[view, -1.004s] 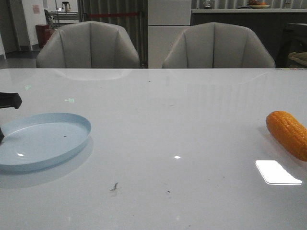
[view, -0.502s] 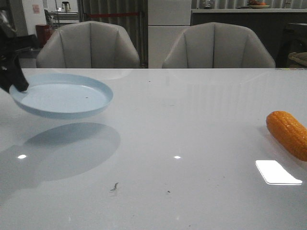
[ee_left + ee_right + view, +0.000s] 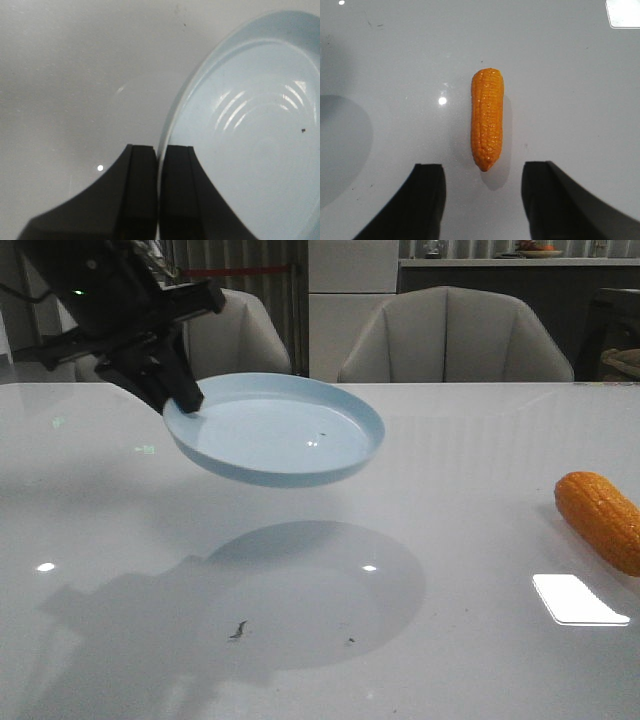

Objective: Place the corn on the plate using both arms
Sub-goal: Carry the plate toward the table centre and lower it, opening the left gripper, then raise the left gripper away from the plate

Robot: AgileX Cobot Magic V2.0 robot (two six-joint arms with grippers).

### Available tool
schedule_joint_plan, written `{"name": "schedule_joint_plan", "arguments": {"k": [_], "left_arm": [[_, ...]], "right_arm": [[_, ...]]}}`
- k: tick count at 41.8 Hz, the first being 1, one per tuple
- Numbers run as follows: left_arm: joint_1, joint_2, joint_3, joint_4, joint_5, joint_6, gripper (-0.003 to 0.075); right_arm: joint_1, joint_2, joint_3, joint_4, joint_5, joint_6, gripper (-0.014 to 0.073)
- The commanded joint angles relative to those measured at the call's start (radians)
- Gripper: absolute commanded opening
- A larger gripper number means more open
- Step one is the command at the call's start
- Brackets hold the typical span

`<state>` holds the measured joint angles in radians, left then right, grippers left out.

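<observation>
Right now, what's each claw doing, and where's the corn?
Left gripper shut on plate rim, plate held above table. Right gripper open over corn, not touching. Corn lying on table. Nothing in the way.

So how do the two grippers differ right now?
The left gripper is shut on the plate's rim, holding it in the air above the table; the right gripper is open and empty. The left carries its object; the right only hovers over the corn, which lies on the table. Both have dark fingers.
</observation>
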<state>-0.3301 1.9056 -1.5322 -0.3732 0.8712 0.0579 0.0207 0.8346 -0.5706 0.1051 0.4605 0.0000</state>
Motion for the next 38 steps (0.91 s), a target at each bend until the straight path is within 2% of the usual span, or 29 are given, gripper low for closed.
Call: {"name": "schedule_joint_plan", "arguments": {"k": [1,12,15,22,26,32,38], "left_arm": [[-0.038,-0.024,-0.033,-0.034,-0.033,-0.001,0.0094],[-0.094,0.052,-0.033,-0.032,-0.038,-0.001,0.0109],[-0.102,0.078,-0.033,-0.032,-0.042,-0.001,0.0141],[-0.107,0.118,-0.033,-0.029,-0.049,-0.001,0.0282],[-0.107,0.120,-0.035,-0.011,-0.058,-0.001,0.0334],[-0.105,0.120,-0.077,0.008,-0.013,0.040,0.0343],[-0.093,0.118,-0.200,0.019,0.071,0.080,0.0342]], "right_arm": [[-0.004,-0.003,-0.030,0.004,-0.065,0.000,0.0458],[-0.004,-0.003,-0.030,0.004,-0.063,0.000,0.0458],[-0.004,-0.003,-0.030,0.004,-0.063,0.000,0.0458],[-0.004,-0.003,-0.030,0.004,-0.063,0.000,0.0458],[-0.004,-0.003,-0.030,0.004,-0.063,0.000,0.0458],[-0.004,-0.003,-0.030,0.004,-0.065,0.000,0.0458],[-0.004,-0.003,-0.030,0.004,-0.068,0.000,0.0458]]}}
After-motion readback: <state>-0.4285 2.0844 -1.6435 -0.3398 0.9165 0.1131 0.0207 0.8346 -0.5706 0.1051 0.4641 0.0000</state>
